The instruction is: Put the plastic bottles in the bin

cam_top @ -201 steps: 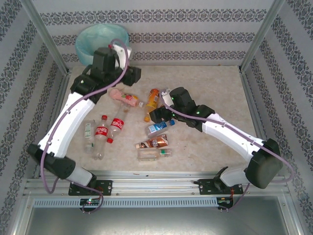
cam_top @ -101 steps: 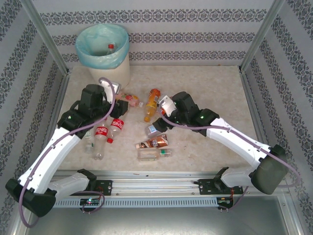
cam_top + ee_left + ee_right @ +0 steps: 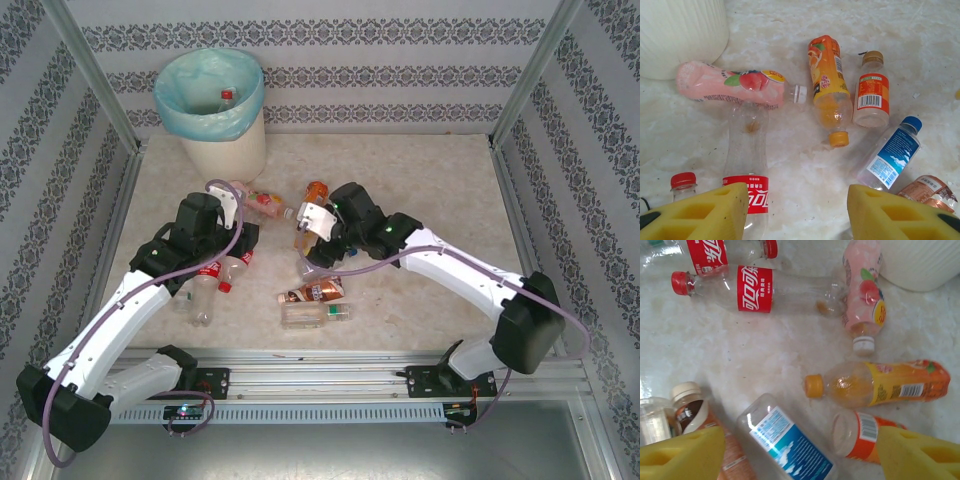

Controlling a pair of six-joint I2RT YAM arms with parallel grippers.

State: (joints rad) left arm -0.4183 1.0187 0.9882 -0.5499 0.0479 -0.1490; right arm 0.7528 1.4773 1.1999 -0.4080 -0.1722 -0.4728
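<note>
Several plastic bottles lie on the table. In the left wrist view I see a pink one (image 3: 735,87), an orange one (image 3: 827,80), a small orange-labelled one (image 3: 871,92), a blue-labelled one (image 3: 892,155) and a clear red-labelled one (image 3: 746,165). My left gripper (image 3: 797,212) is open above bare table between the red-labelled and blue-labelled bottles. My right gripper (image 3: 800,455) is open, well above the blue-labelled bottle (image 3: 790,442), with the small orange-labelled bottle (image 3: 860,435) by its right finger. The bin (image 3: 210,100) stands at the back left with a red-capped bottle (image 3: 227,97) inside.
A brown bottle (image 3: 315,292) and a clear bottle (image 3: 315,315) lie toward the front. Two red-labelled bottles (image 3: 747,287) lie side by side at the left. Patterned walls and metal posts (image 3: 95,80) close in the table.
My left arm has drawn back from the bin and come down over the bottles at the left. My right gripper has shifted left over the blue-labelled bottle and its jaws have narrowed a little.
</note>
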